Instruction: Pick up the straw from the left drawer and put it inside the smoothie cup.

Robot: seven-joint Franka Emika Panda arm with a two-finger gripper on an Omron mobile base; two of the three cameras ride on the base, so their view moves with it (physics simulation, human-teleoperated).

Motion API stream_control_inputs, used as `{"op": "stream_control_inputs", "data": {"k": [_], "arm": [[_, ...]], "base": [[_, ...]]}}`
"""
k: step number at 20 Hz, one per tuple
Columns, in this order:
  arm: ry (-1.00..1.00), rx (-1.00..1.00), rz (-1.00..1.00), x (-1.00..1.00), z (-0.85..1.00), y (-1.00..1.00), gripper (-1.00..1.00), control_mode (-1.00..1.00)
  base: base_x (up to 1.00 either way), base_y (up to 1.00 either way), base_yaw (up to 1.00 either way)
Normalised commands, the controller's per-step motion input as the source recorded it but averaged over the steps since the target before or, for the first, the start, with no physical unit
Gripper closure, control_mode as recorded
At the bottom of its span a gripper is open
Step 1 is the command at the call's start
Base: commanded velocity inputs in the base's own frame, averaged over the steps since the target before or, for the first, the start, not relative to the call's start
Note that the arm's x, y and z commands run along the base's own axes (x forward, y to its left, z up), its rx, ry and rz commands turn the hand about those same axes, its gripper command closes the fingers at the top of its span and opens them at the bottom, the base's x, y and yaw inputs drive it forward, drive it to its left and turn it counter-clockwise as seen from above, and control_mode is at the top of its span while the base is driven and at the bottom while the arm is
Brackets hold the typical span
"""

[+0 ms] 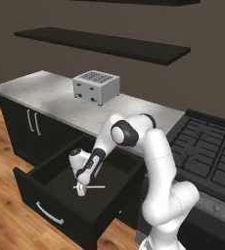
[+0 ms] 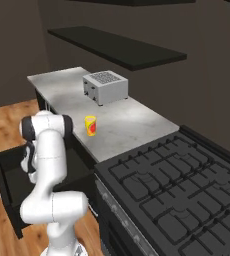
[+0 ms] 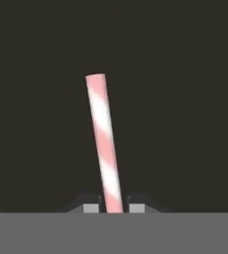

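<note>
Straw point(image 3: 104, 144): pinched by gripper point(image 1: 81, 190) inside open left drawer point(image 1: 60, 222). Outstanding: lift, carry, insert into smoothie cup point(image 2: 90, 125).

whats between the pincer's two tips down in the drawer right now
The straw runs between the pincer tips in the hand view, against the dark floor of the left drawer. In the left base view the straw lies level at the pincer.

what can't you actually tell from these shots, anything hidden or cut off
- Hand grip: hand view's bottom edge cuts the fingertips beside the pink-and-white striped straw, so contact is unclear.
- Open black box drawer: white arm hides its inside in right base view.
- Small yellow cup: too small to see contents.
</note>
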Motion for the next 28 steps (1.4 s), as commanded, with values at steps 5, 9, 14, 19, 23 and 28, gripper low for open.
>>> {"op": "stream_control_inputs", "data": {"k": [5, 9, 14, 19, 23, 28], "arm": [[-0.03, 0.05, 0.00, -0.32, 1.00, 0.26, 1.00, -1.00], [-0.02, 0.00, 0.00, -0.14, 1.00, 0.29, 1.00, -1.00], [0.00, 0.02, 0.00, 0.00, 1.00, 0.08, 1.00, -1.00], [0.00, 0.08, 0.01, 0.00, 1.00, 0.02, 1.00, -1.00], [0.00, 0.16, 0.04, 0.00, 1.00, -0.02, 1.00, -1.00], [0.00, 0.28, 0.07, 0.00, 1.00, -0.12, 1.00, -1.00]], "base": [[0.00, 0.00, 0.00], [0.00, 0.00, 0.00], [0.00, 0.00, 0.00], [0.00, 0.00, 0.00], [0.00, 0.00, 0.00], [0.00, 0.00, 0.00]]}}
